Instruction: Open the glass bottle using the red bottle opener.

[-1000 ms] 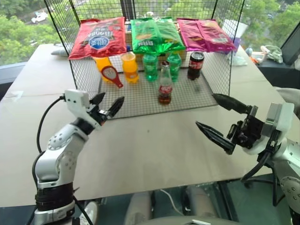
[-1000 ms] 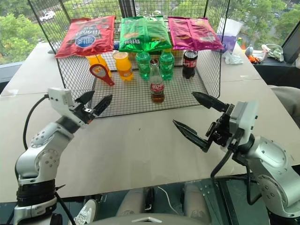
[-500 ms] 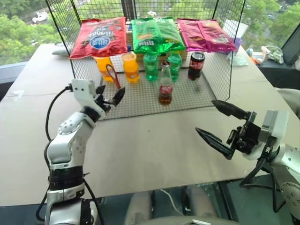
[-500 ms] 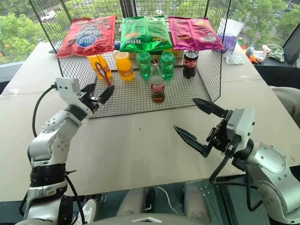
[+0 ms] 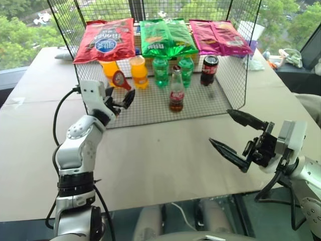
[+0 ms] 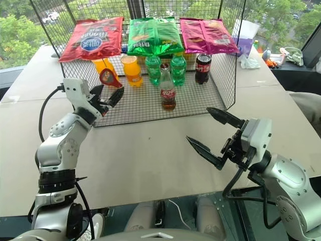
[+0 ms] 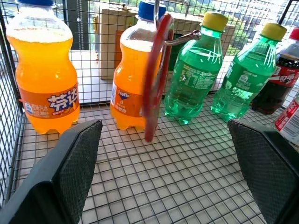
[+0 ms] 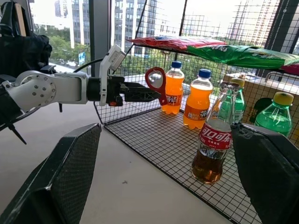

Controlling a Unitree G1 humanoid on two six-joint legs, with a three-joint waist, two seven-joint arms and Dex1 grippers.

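Note:
The glass bottle (image 5: 176, 93), slim with dark cola and a red label, stands upright on the wire rack's floor (image 5: 150, 108) near its front middle. Inside the rack's left side, the red bottle opener (image 5: 120, 79) hangs from a hook in front of an orange soda bottle. My left gripper (image 5: 119, 98) is open at the rack's front left, just short of the opener and slightly below it. Along its fingers the opener (image 7: 156, 79) shows edge-on, touching neither finger. My right gripper (image 5: 230, 133) is open and empty over the table, right of the rack, its wrist view facing the bottle (image 8: 212, 144).
Two orange soda bottles (image 5: 139, 72), two green bottles (image 5: 161, 72) and a dark plastic cola bottle (image 5: 209, 70) stand behind the glass bottle. Red, green and pink snack bags (image 5: 165, 36) lie on the rack's top. Wire walls close the rack's sides. Beige table (image 5: 160, 155) lies in front.
My left gripper has moved forward from over the table to the rack's front, close to the opener. The opener has turned on its hook. The right gripper stayed about where it was.

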